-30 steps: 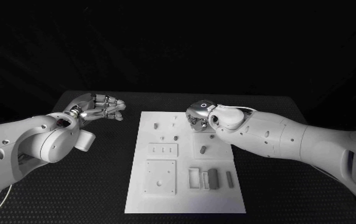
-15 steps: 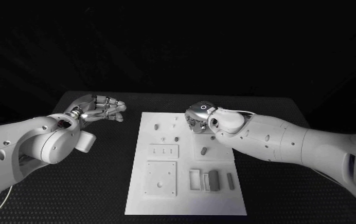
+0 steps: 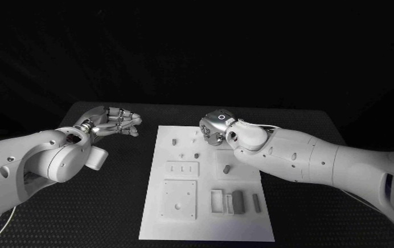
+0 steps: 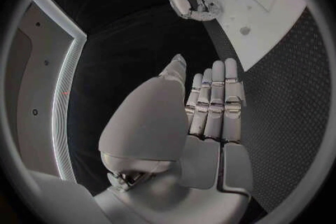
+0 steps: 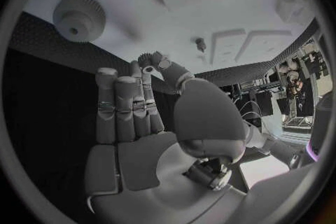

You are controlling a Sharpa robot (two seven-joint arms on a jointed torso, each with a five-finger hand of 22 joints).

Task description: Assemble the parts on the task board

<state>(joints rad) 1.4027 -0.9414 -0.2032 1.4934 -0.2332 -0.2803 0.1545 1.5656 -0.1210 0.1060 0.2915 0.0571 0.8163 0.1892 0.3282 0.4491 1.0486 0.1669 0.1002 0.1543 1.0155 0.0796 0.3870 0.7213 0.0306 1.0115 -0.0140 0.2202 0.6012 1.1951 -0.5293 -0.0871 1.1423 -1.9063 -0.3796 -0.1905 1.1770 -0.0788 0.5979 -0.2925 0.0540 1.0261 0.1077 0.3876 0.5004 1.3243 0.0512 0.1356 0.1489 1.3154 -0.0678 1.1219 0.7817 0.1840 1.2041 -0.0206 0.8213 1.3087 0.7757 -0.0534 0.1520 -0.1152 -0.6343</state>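
The white task board (image 3: pixel 205 225) lies in the middle of the black table (image 3: pixel 90 214), its long side running away from the robot. On its near part, two grey bars (image 3: pixel 236 198) lie side by side to the right of a square recessed plate (image 3: pixel 178 197). A smaller plate (image 3: pixel 180 168) sits beyond that, and a few small grey parts (image 3: pixel 226 168) are scattered farther up. The right robot hand (image 3: pixel 215 127) hangs over the far end of the board. In its wrist view, a small toothed part (image 5: pixel 145 59) is pinched between the thumb and a fingertip, with the other fingers straight and close together. A larger gear (image 5: pixel 79 17) stands on the board beyond those fingers. The left robot hand (image 3: pixel 111 121) is over the table just left of the board's far corner, apart from it. It holds nothing, and its fingers (image 4: pixel 213 101) are stretched out side by side.
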